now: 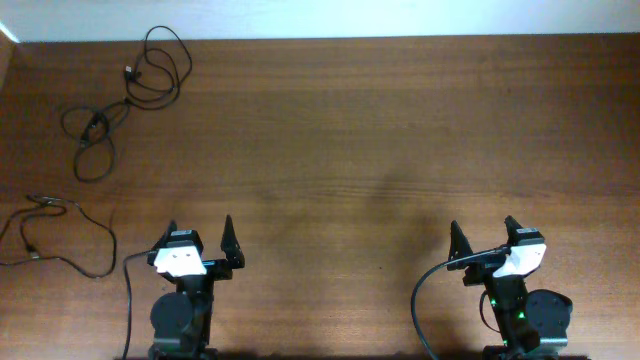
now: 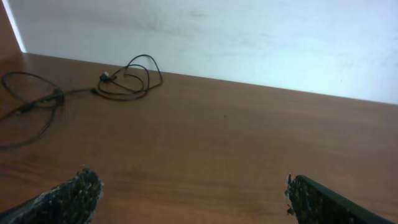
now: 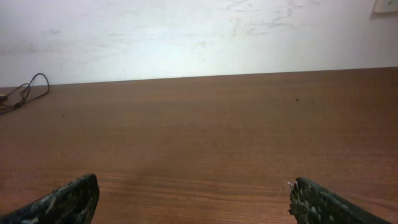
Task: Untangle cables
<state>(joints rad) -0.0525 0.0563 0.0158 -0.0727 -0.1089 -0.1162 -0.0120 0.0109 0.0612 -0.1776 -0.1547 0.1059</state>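
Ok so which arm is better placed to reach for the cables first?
Left, probably. The cables lie at the left of the table, ahead of the open left gripper and in its wrist view. The right gripper, also open, sits across the table; its camera catches only a loop at the edge.

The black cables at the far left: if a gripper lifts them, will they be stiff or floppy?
Probably floppy: the cables lie in loose, thin loops. Likely light, being so thin. The linked loops may drag along together.

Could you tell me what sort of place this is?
Probably a robotics lab bench: a wooden table against a plain white wall, left gripper and right gripper at its edge, loose cables.
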